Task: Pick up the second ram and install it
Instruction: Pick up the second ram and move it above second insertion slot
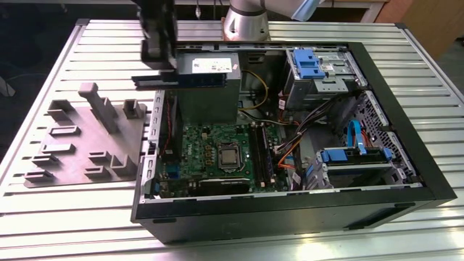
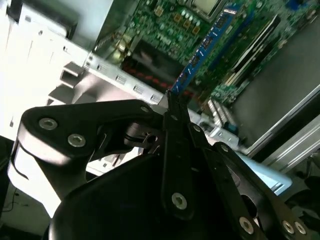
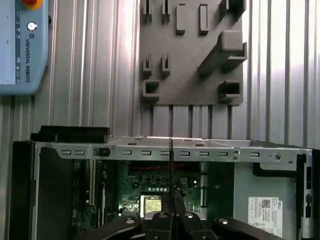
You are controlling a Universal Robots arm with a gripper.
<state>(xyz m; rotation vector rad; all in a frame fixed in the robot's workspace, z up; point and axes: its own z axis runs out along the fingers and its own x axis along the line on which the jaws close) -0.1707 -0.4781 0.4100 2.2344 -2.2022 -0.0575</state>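
The claw [image 2: 172, 100] is clenched near the middle of the second ram [image 2: 206, 44], holding it above the open computer case [image 1: 290, 217]; it looks light, stiff and fragile, best pinched by its bare edges.

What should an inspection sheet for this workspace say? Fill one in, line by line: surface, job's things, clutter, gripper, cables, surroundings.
Surface: slotted metal table carrying an open computer case and a grey parts fixture.
Job's things: second ram held level in the air over the case, not seated in the motherboard.
Clutter: nothing seen.
Gripper: gripper shut on the second ram.
Cables: loose wire bundle and a blue cable inside the case.
Surroundings: teach pendant, seen in the first wrist view.
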